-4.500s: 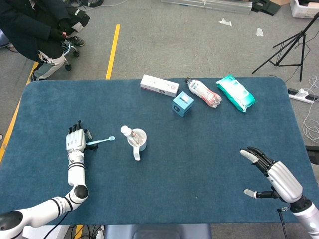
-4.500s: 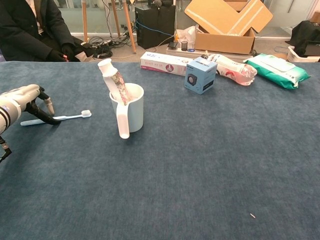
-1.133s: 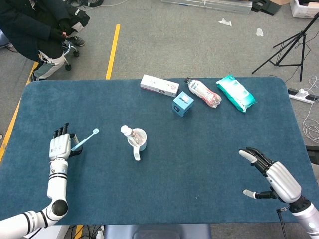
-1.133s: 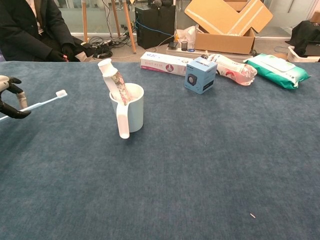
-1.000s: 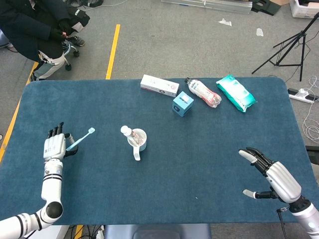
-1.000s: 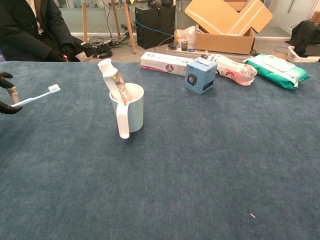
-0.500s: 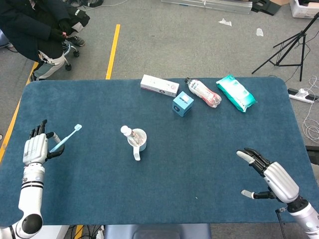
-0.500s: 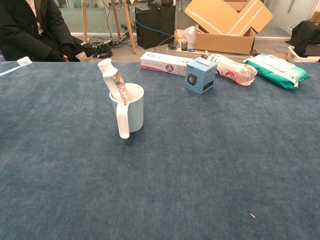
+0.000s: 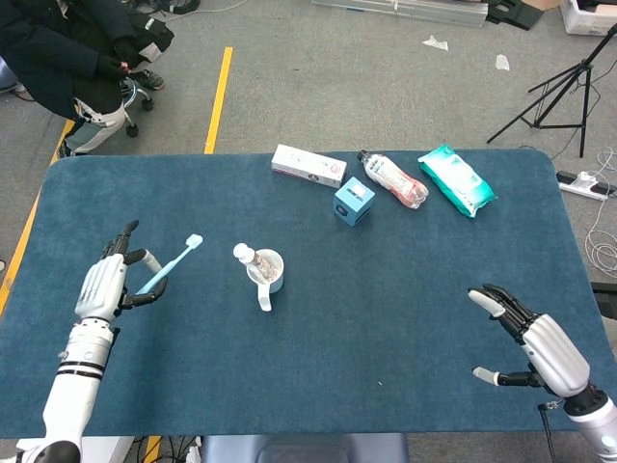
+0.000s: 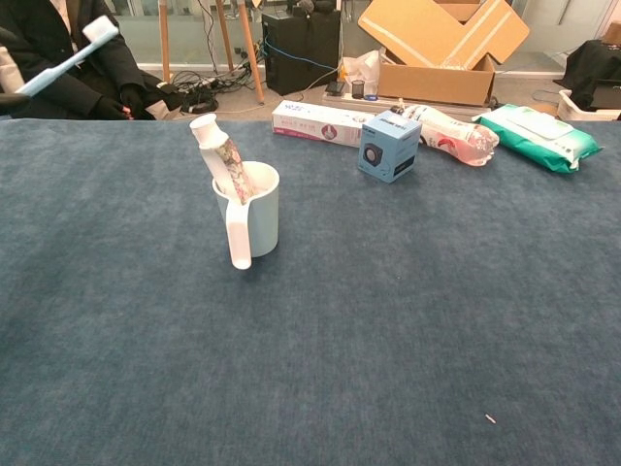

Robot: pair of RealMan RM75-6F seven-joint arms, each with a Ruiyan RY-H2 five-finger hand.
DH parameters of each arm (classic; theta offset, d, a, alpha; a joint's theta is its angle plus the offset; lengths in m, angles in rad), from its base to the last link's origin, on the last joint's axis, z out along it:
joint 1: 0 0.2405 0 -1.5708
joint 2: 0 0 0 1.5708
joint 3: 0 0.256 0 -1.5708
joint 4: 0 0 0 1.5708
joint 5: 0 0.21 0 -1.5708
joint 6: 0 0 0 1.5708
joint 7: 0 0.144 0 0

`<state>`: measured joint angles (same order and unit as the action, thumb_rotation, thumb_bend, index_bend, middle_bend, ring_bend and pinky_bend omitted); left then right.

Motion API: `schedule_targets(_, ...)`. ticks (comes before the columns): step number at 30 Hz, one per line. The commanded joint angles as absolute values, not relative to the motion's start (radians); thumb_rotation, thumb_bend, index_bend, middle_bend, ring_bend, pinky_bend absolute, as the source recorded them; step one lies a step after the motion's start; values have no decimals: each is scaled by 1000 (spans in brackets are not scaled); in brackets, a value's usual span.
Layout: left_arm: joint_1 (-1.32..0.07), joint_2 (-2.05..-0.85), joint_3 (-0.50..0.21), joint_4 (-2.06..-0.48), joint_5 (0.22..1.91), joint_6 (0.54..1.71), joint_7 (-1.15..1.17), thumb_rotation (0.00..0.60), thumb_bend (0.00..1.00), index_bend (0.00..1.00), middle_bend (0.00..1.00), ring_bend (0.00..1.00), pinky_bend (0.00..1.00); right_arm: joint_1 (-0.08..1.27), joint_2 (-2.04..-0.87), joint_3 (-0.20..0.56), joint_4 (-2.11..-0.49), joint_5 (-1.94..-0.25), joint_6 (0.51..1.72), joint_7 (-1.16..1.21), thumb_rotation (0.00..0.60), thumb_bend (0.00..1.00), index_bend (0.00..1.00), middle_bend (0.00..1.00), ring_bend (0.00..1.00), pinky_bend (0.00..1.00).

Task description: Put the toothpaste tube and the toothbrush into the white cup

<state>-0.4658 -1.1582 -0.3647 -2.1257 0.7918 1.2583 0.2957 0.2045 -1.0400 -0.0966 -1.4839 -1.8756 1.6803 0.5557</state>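
The left hand (image 9: 108,285), at the left of the head view, pinches the toothbrush (image 9: 171,265) off the desk (image 9: 405,289), bristles aimed up-right toward the white cup (image 9: 268,271), where the toothpaste tube (image 9: 253,259) already stands. Next, I judge, carry it over the rim and tip it near-upright. The right hand (image 9: 540,349) idles with fingers apart, holding nothing, lower right.

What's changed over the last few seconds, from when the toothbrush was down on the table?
The left hand picked the toothbrush off the table, swung out toward the left edge, and has now come back nearer the white cup, brush raised with its head toward the cup. The toothpaste tube stays in the cup. The right hand stays empty with fingers apart, and the items along the far edge have not moved.
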Motion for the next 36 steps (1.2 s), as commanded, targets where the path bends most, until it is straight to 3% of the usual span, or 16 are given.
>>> schedule_targets(1,-492,-1178,-378,-2153,788,1252,277,600,400,577,0,0,0,183,-1045,-88,-1476,-1874,1719,547,600,12,48,160,85,403)
schedule_targets(9,-555,-1247,-396,-2175,762,1228,233,600,399,577,0,0,0,149,-1045,-68,-1470,-1845,1775,549,600,12,48,160,85,404)
schedule_targets(22,-618,-1369,-427,-2093,797,1168,59,600,399,574,0,0,0,154,-1033,-65,-1453,-1848,1768,606,600,12,48,160,85,403)
schedule_targets(36,-661,-1545,-425,-1829,931,1121,-156,600,400,569,0,0,0,148,-1028,-59,-1443,-1847,1781,636,600,12,48,160,85,403)
